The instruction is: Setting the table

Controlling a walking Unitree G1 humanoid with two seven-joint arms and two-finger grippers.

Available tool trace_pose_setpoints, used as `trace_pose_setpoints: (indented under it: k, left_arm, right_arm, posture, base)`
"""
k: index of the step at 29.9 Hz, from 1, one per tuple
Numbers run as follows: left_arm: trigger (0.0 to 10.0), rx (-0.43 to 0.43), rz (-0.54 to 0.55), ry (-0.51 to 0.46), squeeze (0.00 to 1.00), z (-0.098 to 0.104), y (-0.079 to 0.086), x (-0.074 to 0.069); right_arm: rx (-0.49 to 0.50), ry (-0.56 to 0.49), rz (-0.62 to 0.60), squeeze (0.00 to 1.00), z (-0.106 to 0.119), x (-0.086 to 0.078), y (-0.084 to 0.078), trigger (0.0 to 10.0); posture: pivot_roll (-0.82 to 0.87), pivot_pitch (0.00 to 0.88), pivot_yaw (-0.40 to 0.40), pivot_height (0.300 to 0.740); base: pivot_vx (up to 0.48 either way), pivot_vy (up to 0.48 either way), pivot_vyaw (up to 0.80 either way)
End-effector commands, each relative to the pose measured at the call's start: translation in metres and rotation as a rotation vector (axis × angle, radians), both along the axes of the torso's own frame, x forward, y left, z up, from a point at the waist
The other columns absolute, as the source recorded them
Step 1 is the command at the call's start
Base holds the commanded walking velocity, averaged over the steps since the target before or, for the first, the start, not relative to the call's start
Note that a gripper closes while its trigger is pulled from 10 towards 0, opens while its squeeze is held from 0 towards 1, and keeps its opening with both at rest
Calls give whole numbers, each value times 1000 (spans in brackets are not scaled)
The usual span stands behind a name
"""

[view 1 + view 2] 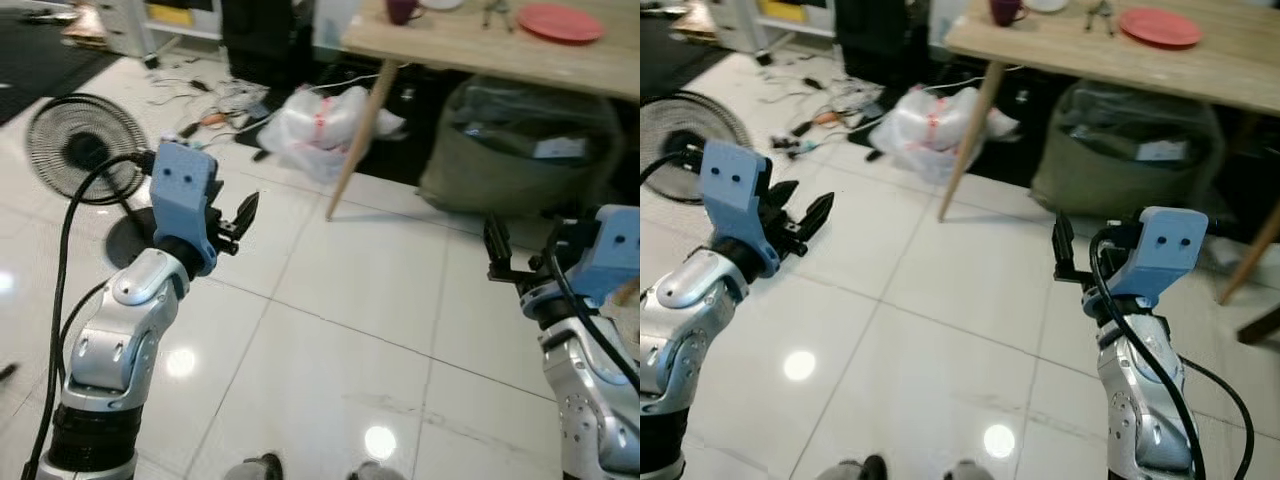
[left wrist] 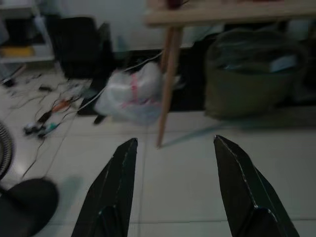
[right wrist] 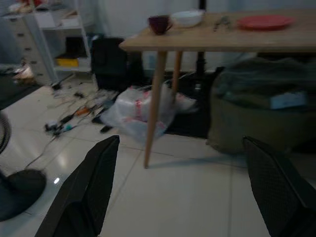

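Light wooden table (image 1: pixel 1200 60) with slanted round legs stands ahead of the robot across the glossy white tiled floor (image 1: pixel 950 340), its far and right parts cut off by the frame edge. Under it sits a large olive-green fabric bag (image 1: pixel 1120 150), partly in shadow, with something pale lying in its open top that cannot be identified. Beside the near table leg lies a crumpled white plastic bag with red markings (image 1: pixel 935 118), and beyond it a tangle of loose cables (image 1: pixel 190 90) spreads over the tiles. A black round floor fan (image 1: pixel 75 145) stands at the robot's left, its base half hidden behind the left arm. On the tabletop rest a flat red plate (image 1: pixel 1158 27), a white bowl (image 3: pixel 186 18), a dark maroon mug (image 3: pixel 159 23) and some small metal cutlery (image 3: pixel 221 20) too blurred to sort out. The left gripper (image 2: pixel 173 182) hangs over bare floor with fingers spread wide, holding nothing. The right gripper (image 3: pixel 182 192) is likewise spread apart and empty, well short of the table.
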State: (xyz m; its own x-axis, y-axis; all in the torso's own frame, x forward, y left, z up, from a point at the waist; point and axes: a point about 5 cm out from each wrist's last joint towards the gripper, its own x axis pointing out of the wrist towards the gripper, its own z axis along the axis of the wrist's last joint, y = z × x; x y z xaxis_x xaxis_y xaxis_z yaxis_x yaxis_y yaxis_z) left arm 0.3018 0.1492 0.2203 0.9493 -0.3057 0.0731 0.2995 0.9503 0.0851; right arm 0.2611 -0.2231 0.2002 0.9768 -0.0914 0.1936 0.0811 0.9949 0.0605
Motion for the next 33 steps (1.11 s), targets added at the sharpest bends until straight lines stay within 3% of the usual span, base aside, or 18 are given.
trace_pose_setpoints:
  k: [1, 17, 33]
  left_arm:
    - [10000, 13, 6, 18, 0, -2, 1, 1]
    - [10000, 19, 32, 10, 0, -3, 3, 3]
    - [10000, -1, 24, 12, 0, -2, 1, 3]
  right_arm:
    - [6, 4, -11, 0, -2, -2, -2, 10000]
    - [7, 7, -10, 0, -2, -3, -2, 10000]
    - [76, 10, -28, 0, -4, -3, -6, 10000]
  posture:
    - [-153, 63, 81, 740]
    - [-153, 66, 81, 740]
    - [-153, 68, 83, 740]
  base:
    - [0, 0, 0]
    - [0, 0, 0]
    - [58, 0, -784]
